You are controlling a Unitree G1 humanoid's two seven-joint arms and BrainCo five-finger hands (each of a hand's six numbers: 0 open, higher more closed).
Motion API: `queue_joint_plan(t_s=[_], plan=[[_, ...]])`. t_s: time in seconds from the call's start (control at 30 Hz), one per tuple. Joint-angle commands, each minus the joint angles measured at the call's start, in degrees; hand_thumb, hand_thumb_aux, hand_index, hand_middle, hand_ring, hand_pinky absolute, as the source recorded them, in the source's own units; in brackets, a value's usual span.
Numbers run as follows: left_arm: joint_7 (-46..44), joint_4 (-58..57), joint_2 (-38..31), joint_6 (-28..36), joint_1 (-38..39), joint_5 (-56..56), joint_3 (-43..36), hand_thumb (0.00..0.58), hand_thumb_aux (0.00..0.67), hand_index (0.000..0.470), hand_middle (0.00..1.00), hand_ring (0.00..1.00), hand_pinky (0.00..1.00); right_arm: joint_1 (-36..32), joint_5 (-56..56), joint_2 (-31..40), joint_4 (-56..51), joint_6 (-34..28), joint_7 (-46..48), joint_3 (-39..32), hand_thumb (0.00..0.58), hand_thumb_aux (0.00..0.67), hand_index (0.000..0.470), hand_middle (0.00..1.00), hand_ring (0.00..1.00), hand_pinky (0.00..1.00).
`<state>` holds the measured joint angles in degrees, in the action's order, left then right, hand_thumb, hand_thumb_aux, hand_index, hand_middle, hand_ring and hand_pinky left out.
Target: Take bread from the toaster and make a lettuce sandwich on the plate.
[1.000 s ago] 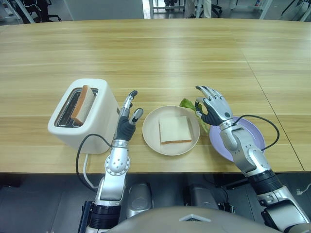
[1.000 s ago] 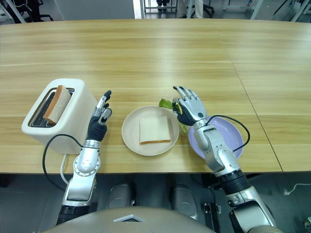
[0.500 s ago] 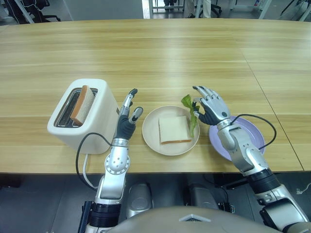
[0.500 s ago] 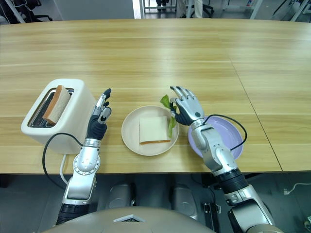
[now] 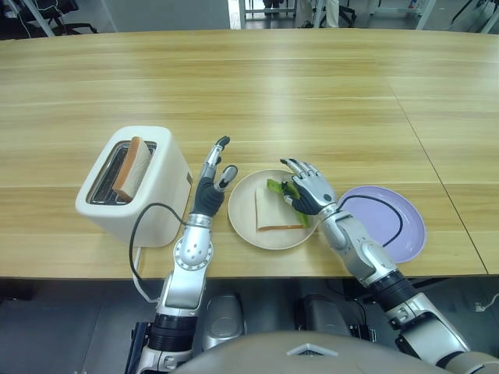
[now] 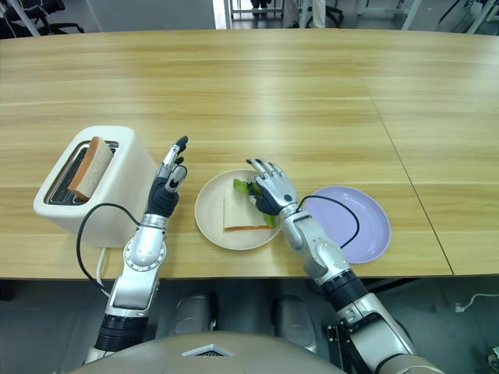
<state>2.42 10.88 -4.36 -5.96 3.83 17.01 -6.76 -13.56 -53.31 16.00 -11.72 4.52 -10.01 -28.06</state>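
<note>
Since the earlier frames, the lettuce (image 5: 275, 187) is being carried by the right hand (image 5: 308, 191) from beside the purple plate (image 5: 401, 234) across the rim of the cream plate (image 5: 243, 226). It is now being held over the far right part of the bread slice (image 5: 274, 214) lying in that plate. The leaf is being pinched between the curled fingers of the right hand. The left hand (image 5: 210, 183) is being shifted slightly. It is being held just left of the cream plate, between it and the toaster (image 5: 160, 199), with fingers extended and nothing grasped. A second slice (image 5: 137, 165) is being kept upright in the toaster slot, further left of the cream plate on the surface (image 5: 273, 93).

The step in hand is judged to be the laying of the lettuce on the bread. This is probably best done by the leaf being lowered until it is lying flat and centred on the slice, not hanging over its right edge. Only then should the fingers be opened and the hand lifted straight up, so that the leaf is not dragged off. No readable brand, label or writing is being made out on any of the things.
</note>
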Motion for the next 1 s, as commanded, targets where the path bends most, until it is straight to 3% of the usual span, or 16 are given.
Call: queue_joint_plan(t_s=[0.03, 0.47, 0.5, 0.53, 0.63, 0.8, 1.0], plan=[[-0.4, -2.2, -0.1, -0.4, -1.1, -0.5, -0.5, 0.000, 0.000, 0.000, 0.00, 0.00, 0.00, 0.4, -0.3, -1.1, 0.1, 0.1, 0.6, -2.1, 0.580, 0.670, 0.460, 0.00, 0.00, 0.00], [-1.6, -6.2, -0.2, -1.9, -4.3, -1.3, -1.7, 0.000, 0.000, 0.000, 0.00, 0.00, 0.00, 1.5, 2.8, -5.0, -5.7, 1.1, 1.2, -5.1, 0.580, 0.670, 0.460, 0.00, 0.00, 0.00], [-1.7, -6.3, -0.3, -2.0, -4.3, -1.4, -1.7, 0.000, 0.000, 0.000, 0.00, 0.00, 0.00, 1.3, 3.4, -5.2, -6.3, 0.9, 1.5, -4.8, 0.462, 0.368, 0.253, 0.00, 0.00, 0.00], [-1.7, -6.3, -0.3, -2.0, -4.3, -1.4, -1.7, 0.000, 0.000, 0.000, 0.00, 0.00, 0.00, 1.3, 4.9, -5.5, -7.0, 0.7, 2.5, -4.3, 0.000, 0.000, 0.000, 0.00, 0.00, 0.00], [-1.7, -6.0, -0.4, -2.0, -4.2, -1.4, -1.5, 0.000, 0.000, 0.000, 0.00, 0.00, 0.00, 2.1, 11.2, -6.2, -6.5, 1.9, 5.6, -1.8, 0.000, 0.000, 0.000, 0.00, 0.00, 0.00], [-1.7, -4.6, -0.7, -2.0, -3.7, -1.6, -1.0, 0.000, 0.000, 0.000, 0.00, 0.00, 0.00, 5.8, 28.1, -7.7, 3.4, 2.1, 12.3, 7.2, 0.000, 0.000, 0.000, 0.00, 0.00, 0.00], [-1.8, -3.3, -1.2, -1.8, -2.9, -1.5, -0.7, 0.000, 0.000, 0.000, 0.00, 0.00, 0.00, 9.8, 36.0, -7.8, 12.2, -2.4, 17.5, 11.5, 0.000, 0.000, 0.000, 0.00, 0.00, 0.00]])
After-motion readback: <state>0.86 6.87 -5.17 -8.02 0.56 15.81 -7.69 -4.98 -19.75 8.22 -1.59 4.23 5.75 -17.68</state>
